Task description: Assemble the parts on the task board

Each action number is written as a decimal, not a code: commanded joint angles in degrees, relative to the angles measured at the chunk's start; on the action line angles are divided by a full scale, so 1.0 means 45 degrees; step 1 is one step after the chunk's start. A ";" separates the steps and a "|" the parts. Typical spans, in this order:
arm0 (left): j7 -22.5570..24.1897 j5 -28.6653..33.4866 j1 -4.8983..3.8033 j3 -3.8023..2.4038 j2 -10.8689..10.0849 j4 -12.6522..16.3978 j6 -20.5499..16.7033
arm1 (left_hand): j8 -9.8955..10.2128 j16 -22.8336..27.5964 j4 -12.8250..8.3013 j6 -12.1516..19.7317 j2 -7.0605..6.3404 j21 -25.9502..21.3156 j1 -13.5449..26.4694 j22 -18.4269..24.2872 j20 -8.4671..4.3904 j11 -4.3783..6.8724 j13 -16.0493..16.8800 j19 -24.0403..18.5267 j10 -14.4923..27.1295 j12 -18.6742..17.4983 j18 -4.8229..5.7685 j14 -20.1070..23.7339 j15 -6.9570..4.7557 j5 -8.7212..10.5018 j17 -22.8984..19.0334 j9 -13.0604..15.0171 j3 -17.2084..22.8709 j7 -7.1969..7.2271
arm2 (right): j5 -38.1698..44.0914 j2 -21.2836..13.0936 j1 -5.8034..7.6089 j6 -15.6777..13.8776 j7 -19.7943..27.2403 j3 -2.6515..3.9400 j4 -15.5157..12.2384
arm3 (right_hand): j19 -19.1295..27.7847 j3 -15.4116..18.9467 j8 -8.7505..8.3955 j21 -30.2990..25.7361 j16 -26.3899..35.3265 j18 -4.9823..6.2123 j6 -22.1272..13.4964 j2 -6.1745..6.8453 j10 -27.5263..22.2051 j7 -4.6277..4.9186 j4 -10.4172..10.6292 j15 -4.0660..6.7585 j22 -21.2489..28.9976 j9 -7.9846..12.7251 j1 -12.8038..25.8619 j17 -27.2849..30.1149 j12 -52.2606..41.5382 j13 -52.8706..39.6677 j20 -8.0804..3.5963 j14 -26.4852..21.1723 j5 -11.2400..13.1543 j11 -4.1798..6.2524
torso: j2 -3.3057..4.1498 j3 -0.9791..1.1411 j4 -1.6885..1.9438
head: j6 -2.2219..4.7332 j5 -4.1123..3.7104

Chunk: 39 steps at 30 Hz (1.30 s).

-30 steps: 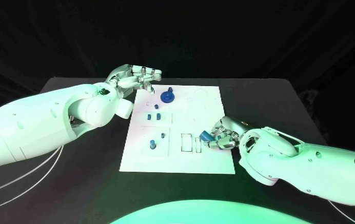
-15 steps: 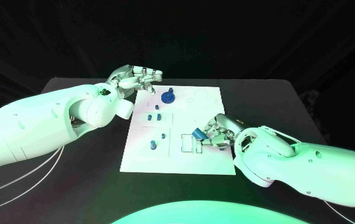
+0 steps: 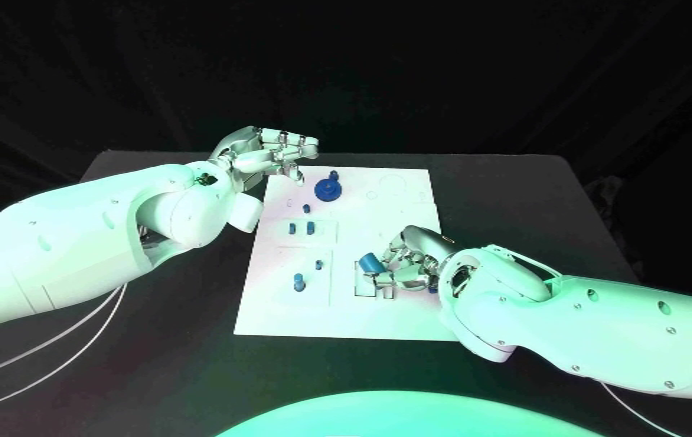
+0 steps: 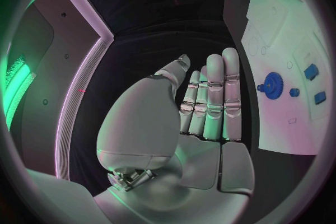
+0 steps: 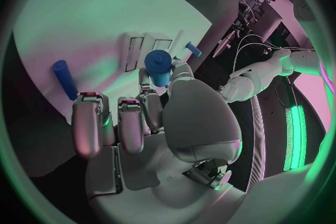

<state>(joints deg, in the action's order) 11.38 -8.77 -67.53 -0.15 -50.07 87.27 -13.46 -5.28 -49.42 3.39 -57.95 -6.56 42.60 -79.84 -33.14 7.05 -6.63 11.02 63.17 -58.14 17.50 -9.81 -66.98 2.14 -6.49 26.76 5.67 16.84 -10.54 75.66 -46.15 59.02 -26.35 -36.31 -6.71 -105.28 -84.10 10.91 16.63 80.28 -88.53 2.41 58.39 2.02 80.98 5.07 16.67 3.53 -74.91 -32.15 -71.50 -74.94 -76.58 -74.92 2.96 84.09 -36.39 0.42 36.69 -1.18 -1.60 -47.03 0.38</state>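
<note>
We judge assembly partway: several parts [image 3: 299,228] stand in the board [image 3: 408,197], our right hand [image 3: 401,262] pinches a blue peg [image 3: 371,261] over its near slots, left hand [image 3: 267,153] curled empty at the far edge.

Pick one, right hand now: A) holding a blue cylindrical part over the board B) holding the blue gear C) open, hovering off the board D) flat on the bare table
A: the right hand pinches a blue cylinder in its fingers above the task board; the blue gear sits apart at the board's far end.

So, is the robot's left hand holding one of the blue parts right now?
No, the left hand hovers partly curled with nothing in it, beside the task board.
</note>
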 commanded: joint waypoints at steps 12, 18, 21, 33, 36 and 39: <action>0.0045 0.0042 -0.0007 -0.0008 0.0030 0.0038 0.0276 | -0.0053 -0.0015 -0.0025 0.0111 0.0072 0.0052 0.0014 -0.0018 -0.0016 -0.0004 -0.0006 0.0061 0.0063 0.0070 -0.0160 0.0098 -0.0022 -0.0001 -0.0015 -0.0017 -0.0067 -0.0010 | -0.0198 0.0187 -0.0001 0.0834 0.0023 -0.0005 0.0153 | -0.0605 0.0221 0.0128 0.0058 -0.0061 -0.0128 0.0540 -0.0128 0.0119 -0.0378 0.0001 0.0136 -0.2817 -0.0138 0.0446 -0.2823 -0.0065 -0.0552 -0.0145 0.1200 0.0296 0.0060 | 0.0005 0.0002 -0.0006 | -0.0070 0.0025; 0.0036 0.0042 -0.0007 -0.0008 0.0027 0.0038 0.0290 | -0.0053 -0.0015 -0.0025 0.0111 0.0072 0.0052 0.0014 -0.0018 -0.0016 -0.0004 -0.0006 0.0061 0.0063 0.0070 -0.0160 0.0098 -0.0022 -0.0001 -0.0015 -0.0017 -0.0067 -0.0010 | -0.0201 0.0236 -0.0001 0.0880 0.0005 -0.0005 0.0195 | -0.0603 0.0406 0.0196 0.0053 -0.0055 -0.0129 0.0561 -0.0197 0.0140 -0.0413 -0.0013 0.0163 -0.2816 -0.0250 0.0837 -0.2813 -0.0051 -0.0579 -0.0175 0.1198 0.1019 0.0089 | 0.0008 0.0001 -0.0002 | -0.0079 0.0045; 0.0032 0.0042 -0.0007 -0.0008 0.0022 0.0040 0.0295 | -0.0053 -0.0015 -0.0025 0.0111 0.0072 0.0052 0.0014 -0.0018 -0.0016 -0.0004 -0.0006 0.0061 0.0063 0.0070 -0.0160 0.0098 -0.0022 -0.0001 -0.0015 -0.0017 -0.0067 -0.0010 | -0.0199 0.0250 0.0000 0.0848 -0.0001 -0.0005 0.0212 | -0.0595 0.0609 0.0254 0.0027 -0.0048 -0.0125 0.0554 -0.0238 0.0149 -0.0422 -0.0022 0.0172 -0.2810 -0.0354 0.1195 -0.2803 -0.0031 -0.0596 -0.0192 0.1195 0.2496 0.0096 | 0.0006 -0.0003 -0.0006 | -0.0099 0.0056; -0.0023 0.0029 -0.0007 -0.0008 0.0015 0.0045 0.0368 | -0.0053 -0.0015 -0.0025 0.0111 0.0072 0.0052 0.0014 -0.0018 -0.0016 -0.0004 -0.0006 0.0061 0.0063 0.0070 -0.0160 0.0098 -0.0022 -0.0001 -0.0015 -0.0017 -0.0067 -0.0010 | 0.0013 0.0273 0.0000 0.0369 -0.0041 -0.0004 0.0288 | -0.0379 0.0523 0.0125 -0.0605 0.0091 -0.0012 0.0073 0.0311 -0.0286 -0.0254 0.0043 0.0064 -0.2651 -0.0532 0.2213 -0.2560 0.0662 -0.0128 -0.0110 0.1138 0.4622 -0.0049 | 0.0005 0.0003 -0.0011 | -0.0100 0.0091; -0.0044 0.0016 -0.0007 -0.0008 0.0015 0.0041 0.0389 | -0.0081 -0.0028 -0.0003 0.0131 0.0083 0.0052 0.0029 -0.0023 -0.0011 -0.0005 -0.0001 0.0054 0.0093 0.0127 -0.0161 0.0110 -0.0020 0.0000 -0.0030 -0.0020 -0.0108 -0.0011 | 0.0027 0.0275 0.0000 0.0301 -0.0003 -0.0004 0.0275 | -0.0330 0.0339 0.0062 -0.0753 0.0125 0.0013 -0.0032 0.0467 -0.0391 -0.0203 0.0050 0.0023 -0.2615 -0.0537 0.2400 -0.2504 0.0814 -0.0025 -0.0073 0.1124 0.4758 -0.0097 | -0.0003 0.0006 -0.0011 | -0.0100 0.0088; -0.0062 -0.0002 -0.0007 -0.0008 0.0015 0.0040 0.0410 | -0.0081 -0.0028 -0.0003 0.0131 0.0083 0.0052 0.0029 -0.0023 -0.0011 -0.0005 -0.0001 0.0054 0.0093 0.0127 -0.0161 0.0110 -0.0020 0.0000 -0.0030 -0.0020 -0.0108 -0.0011 | 0.0054 0.0265 0.0000 0.0236 0.0031 -0.0004 0.0232 | -0.0315 0.0308 0.0054 -0.0797 0.0135 0.0021 -0.0046 0.0489 -0.0434 -0.0196 0.0050 0.0017 -0.2604 -0.0539 0.2425 -0.2487 0.0880 0.0027 -0.0067 0.1120 0.4780 -0.0104 | 0.0004 0.0005 -0.0018 | -0.0098 0.0100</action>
<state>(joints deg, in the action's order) 11.04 -8.79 -67.54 -0.15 -50.08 87.30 -12.80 -5.28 -49.42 3.38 -57.73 -6.56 42.60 -79.84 -33.19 7.05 -6.63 11.02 63.17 -58.14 17.97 -9.81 -66.98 2.14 -6.49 26.68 5.67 16.84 -10.75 74.96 -44.98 59.03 -24.50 -36.46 -6.71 -104.07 -84.11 12.68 17.26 76.85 -88.21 2.44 58.65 4.39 79.43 4.17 16.91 3.80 -74.94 -34.54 -61.07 -74.92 -72.78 -74.85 2.53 83.92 -15.17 0.09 36.71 -1.17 -1.63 -47.48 0.79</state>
